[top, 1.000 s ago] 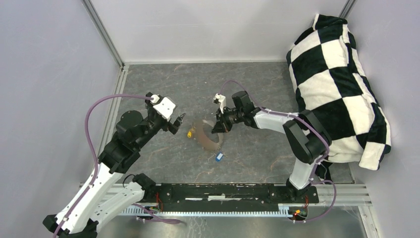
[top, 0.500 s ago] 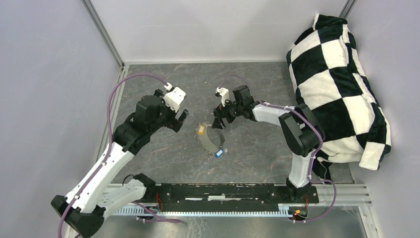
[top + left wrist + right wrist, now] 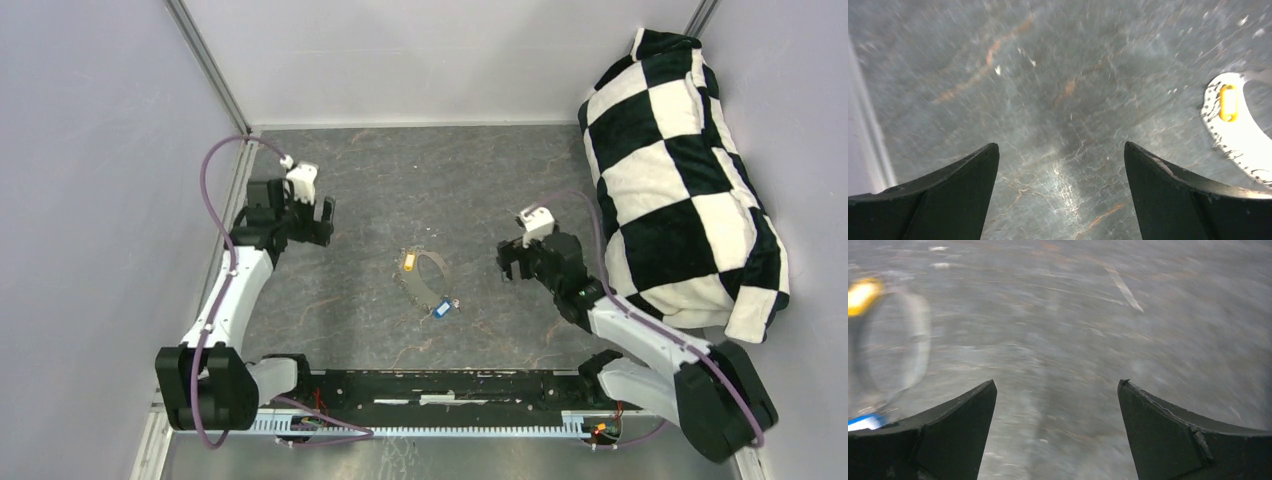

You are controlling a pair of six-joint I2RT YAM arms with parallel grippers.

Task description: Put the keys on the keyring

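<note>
Pale walls (image 3: 100, 150) closed in a grey, veined surface (image 3: 480, 180). From the top camera, a black-and-white checked cloth (image 3: 680, 170) was heaped along the right edge, from the far right corner almost to the near one. A black rail (image 3: 450, 385) ran along the near edge between the arm bases. The keyring (image 3: 428, 282) lay flat near the middle of the surface, with the yellow-headed key (image 3: 407, 262) touching its far end and the blue-headed key (image 3: 440, 309) touching its near end. Whether either key was threaded on could not be told. The left end effector (image 3: 322, 215) sat close to the left edge and the right end effector (image 3: 508, 264) toward the right edge, near the cloth. Both were well apart from the keyring, with bare surface between.

In the left wrist view, the left end effector (image 3: 1060, 146) was spread wide and held nothing. The keyring (image 3: 1243, 145) showed as a bright band at the right border, beyond the right finger (image 3: 1188, 195). Small dark marks along its edge were too blurred to read. The yellow-headed key (image 3: 1228, 102) lay on that band.

In the blurred right wrist view, the right end effector (image 3: 1057, 382) also gaped wide and empty. The keyring (image 3: 918, 340), yellow-headed key (image 3: 860, 295) and blue-headed key (image 3: 863, 421) lay off to the left.
</note>
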